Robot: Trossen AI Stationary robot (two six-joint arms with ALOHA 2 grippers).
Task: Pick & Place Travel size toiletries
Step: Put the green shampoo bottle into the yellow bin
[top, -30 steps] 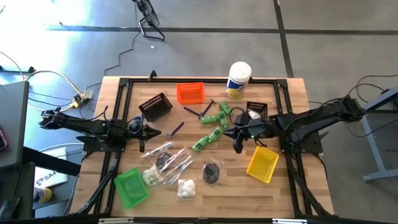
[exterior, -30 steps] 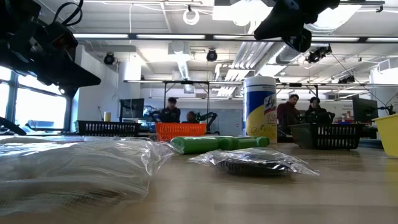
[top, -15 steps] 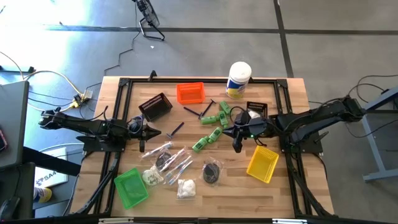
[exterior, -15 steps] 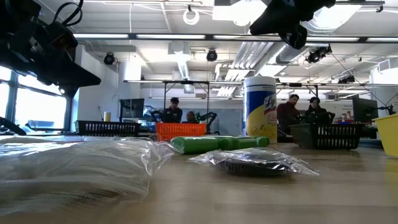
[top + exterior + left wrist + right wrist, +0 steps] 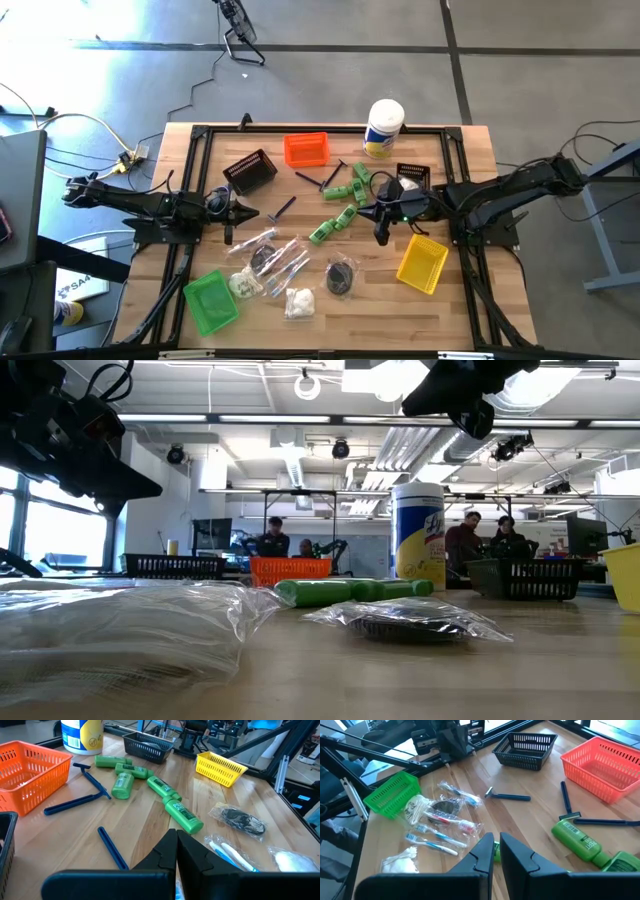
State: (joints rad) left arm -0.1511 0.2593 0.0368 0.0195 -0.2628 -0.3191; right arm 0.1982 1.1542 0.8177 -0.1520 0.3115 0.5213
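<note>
Bins: orange bin (image 5: 306, 149) at the back middle, a black bin (image 5: 250, 171) just left of it, another black bin (image 5: 412, 176) back right, yellow bin (image 5: 422, 264) front right, green bin (image 5: 211, 301) at the front left corner.
Canister: tall white wipes canister with yellow label (image 5: 384, 127) standing upright at the back edge, well clear of the loose stuff.
Table: wooden table (image 5: 470, 310) with a dark frame around it.
Toiletries, middle: green mini bottles (image 5: 340, 218) scattered mid-table, lying flat, with dark blue razors (image 5: 92, 780) between them and the orange bin.
Toiletries, front: clear-wrapped toothbrush packets (image 5: 437, 836) near the green bin, a bag of cotton swabs (image 5: 298, 303) in front of them, a dark bundle in clear wrap (image 5: 341, 275) between the packets and the yellow bin.
Left gripper (image 5: 252, 212): fingers pinched together, nothing in them, hovering over the left side beside the black bin.
Right gripper (image 5: 381, 236): clenched almost fully with nothing between the fingers, raised off the table just right of the green bottles, close to the yellow bin.
Background: people at benches across the room, seen in the low view.
</note>
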